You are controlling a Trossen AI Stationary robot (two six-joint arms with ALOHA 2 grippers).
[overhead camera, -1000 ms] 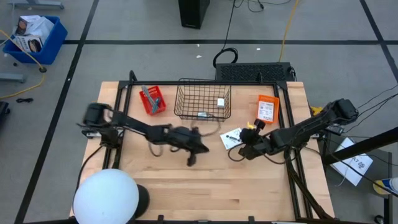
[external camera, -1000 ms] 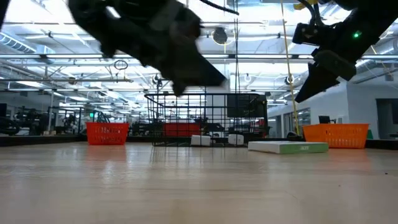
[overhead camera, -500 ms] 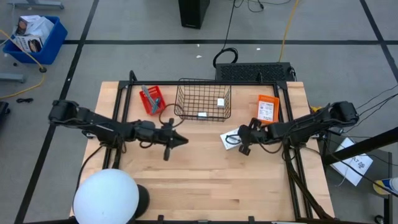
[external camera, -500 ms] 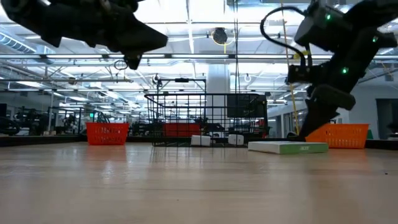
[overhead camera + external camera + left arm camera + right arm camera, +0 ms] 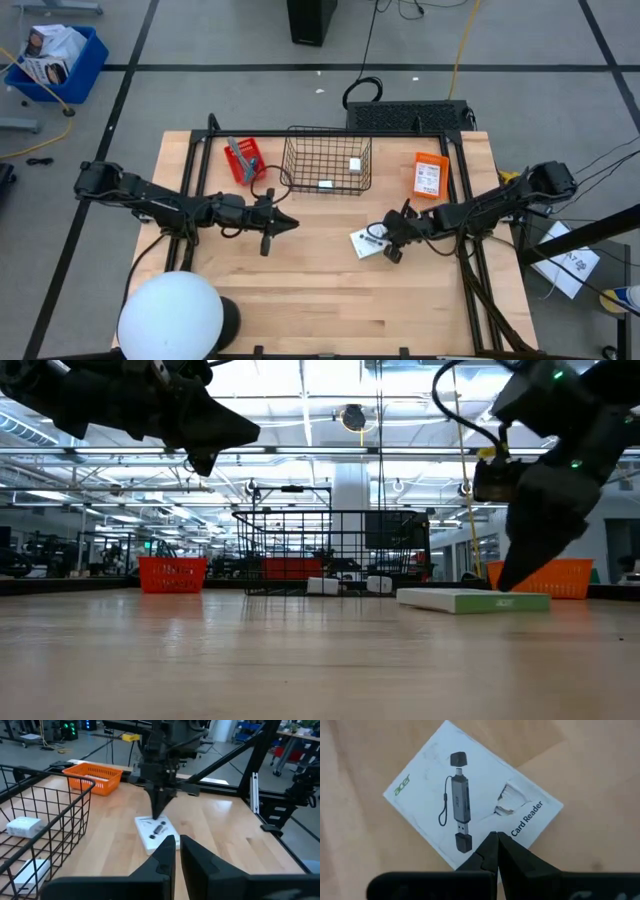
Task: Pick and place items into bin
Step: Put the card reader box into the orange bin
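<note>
A flat white printed packet (image 5: 365,243) lies on the table in front of the wire bin (image 5: 326,160); it also shows in the low view (image 5: 470,599) and the left wrist view (image 5: 155,832). My right gripper (image 5: 387,247) is shut, with its tips down on that packet (image 5: 470,800). The bin holds a small white cube (image 5: 354,164) and another white item (image 5: 326,184). My left gripper (image 5: 287,222) is shut and hangs in the air left of the packet, touching nothing (image 5: 176,841). A grey tool (image 5: 238,152) lies in a small red tray. My right gripper presses its shut fingertips (image 5: 491,844) down on the packet's printed top face, near the edge by the words "Card Reader" (image 5: 522,822). The fingers come from above, slanting in from the table's right. The packet lies flat on the table.
A red tray (image 5: 247,162) stands left of the bin and an orange tray (image 5: 430,175) right of it. A large white ball (image 5: 170,318) sits at the near left corner. Bare wood (image 5: 330,300) stretches along the near side.
My right gripper came down onto the packet and moved toward the near edge, and the packet slid with it, nearer and a little left. My left gripper rose and drew back toward the table's left, then held still.
</note>
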